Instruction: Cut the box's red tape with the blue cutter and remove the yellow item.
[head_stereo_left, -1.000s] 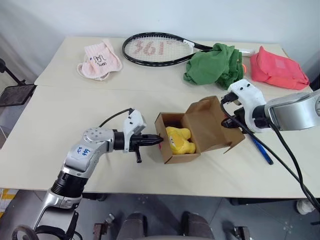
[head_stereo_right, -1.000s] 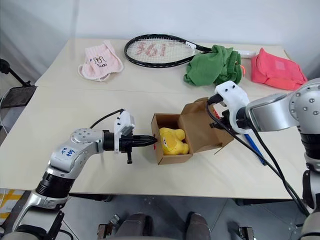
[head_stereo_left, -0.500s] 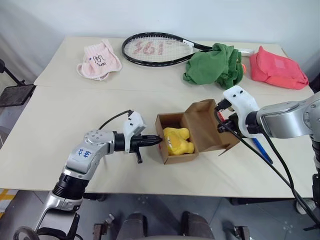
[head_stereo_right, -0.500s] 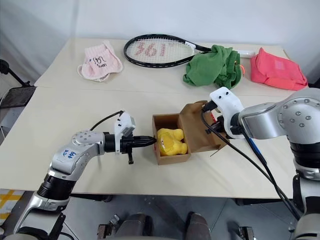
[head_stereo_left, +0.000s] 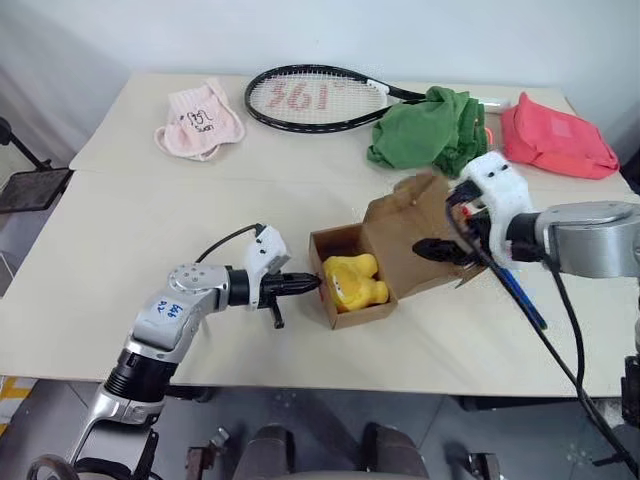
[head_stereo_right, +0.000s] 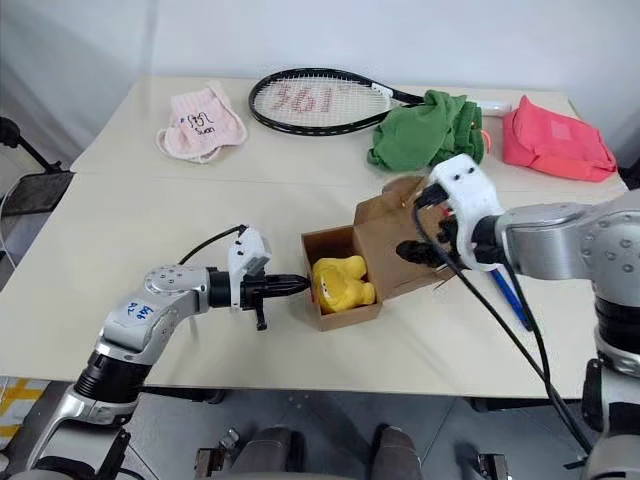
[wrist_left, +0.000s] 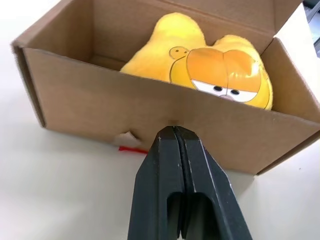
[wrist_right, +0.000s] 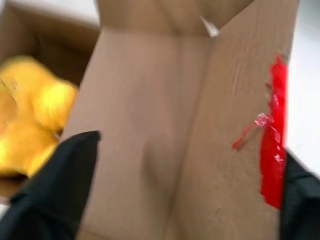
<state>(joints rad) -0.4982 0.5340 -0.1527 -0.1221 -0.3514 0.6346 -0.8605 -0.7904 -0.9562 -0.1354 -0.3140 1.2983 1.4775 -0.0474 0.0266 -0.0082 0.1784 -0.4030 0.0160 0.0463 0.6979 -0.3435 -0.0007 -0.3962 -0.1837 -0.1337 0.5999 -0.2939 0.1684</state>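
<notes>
The brown box (head_stereo_left: 362, 311) sits open mid-table, its lid flap (head_stereo_left: 405, 232) standing up on the right side. Inside lies the yellow item (head_stereo_left: 356, 281), a plush toy with a cartoon face. My left gripper (head_stereo_left: 306, 283) is shut, its tip touching the box's left wall. My right gripper (head_stereo_left: 437, 250) is open, with its fingers spread wide over the inner face of the flap. Torn red tape (wrist_right: 272, 150) clings along the flap's edge. The blue cutter (head_stereo_left: 522, 297) lies on the table to the right of the box, partly hidden under my right arm.
Along the far side of the table lie a pink cloth (head_stereo_left: 200, 122), a tennis racket (head_stereo_left: 310, 97), a green cloth (head_stereo_left: 430, 130) and a coral-pink pouch (head_stereo_left: 555, 135). The table's front edge (head_stereo_left: 330, 375) runs close in front of the box.
My right gripper has opened and lifted slightly off the lid flap, which now stands higher. The left gripper stays shut against the box wall.
</notes>
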